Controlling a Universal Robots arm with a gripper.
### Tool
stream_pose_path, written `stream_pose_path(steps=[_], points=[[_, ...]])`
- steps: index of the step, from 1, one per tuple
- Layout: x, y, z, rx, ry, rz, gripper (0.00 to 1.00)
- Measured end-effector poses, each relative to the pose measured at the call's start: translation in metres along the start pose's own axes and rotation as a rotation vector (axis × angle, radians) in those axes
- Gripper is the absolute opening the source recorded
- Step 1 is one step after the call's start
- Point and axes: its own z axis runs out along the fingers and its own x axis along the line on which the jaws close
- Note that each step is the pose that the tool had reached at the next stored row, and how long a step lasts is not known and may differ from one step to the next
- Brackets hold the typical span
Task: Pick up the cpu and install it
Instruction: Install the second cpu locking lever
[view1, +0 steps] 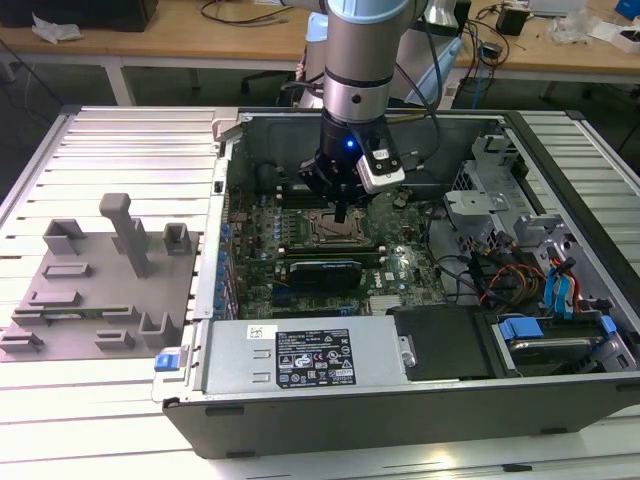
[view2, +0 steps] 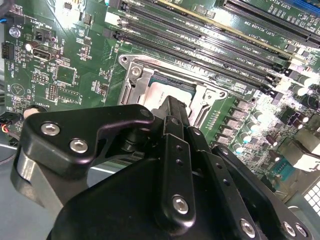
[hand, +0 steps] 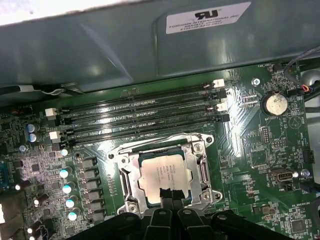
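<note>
The arm reaches straight down into the open computer case, and its gripper hangs just over the socket frame in the middle of the green motherboard. The cpu already lies flat inside that frame, silvery top up, with the metal bracket around it on all sides; in the second wrist view the cpu shows as a pale patch just past the fingertips. From where the first wrist camera looks, the two black fingers stand pressed together with no gap between them, their tips at the near edge of the chip. They hold nothing: the chip sits in the socket rather than between the pads. Whether the tips actually touch the metal top or hover a hair above it, I cannot tell. Beyond the socket run the long dark memory slots, and a round coin battery sits off to one side of the board. Outside the case, toward the exterior view's left, a grey fixture tray with upright posts rests on the ribbed metal table.
</note>
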Motion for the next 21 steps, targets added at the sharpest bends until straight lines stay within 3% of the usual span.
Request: stream_pose_path(steps=[6, 12, 21], points=[[0.0, -0.0001, -0.0009, 0.0002, 0.0, -0.001, 0.11], [0.0, -0.0004, -0.0099, -0.0001, -0.0001, 0.0, 0.11], [-0.0031, -0.018, -0.0093, 0.0001, -0.0002, -0.002, 0.11]])
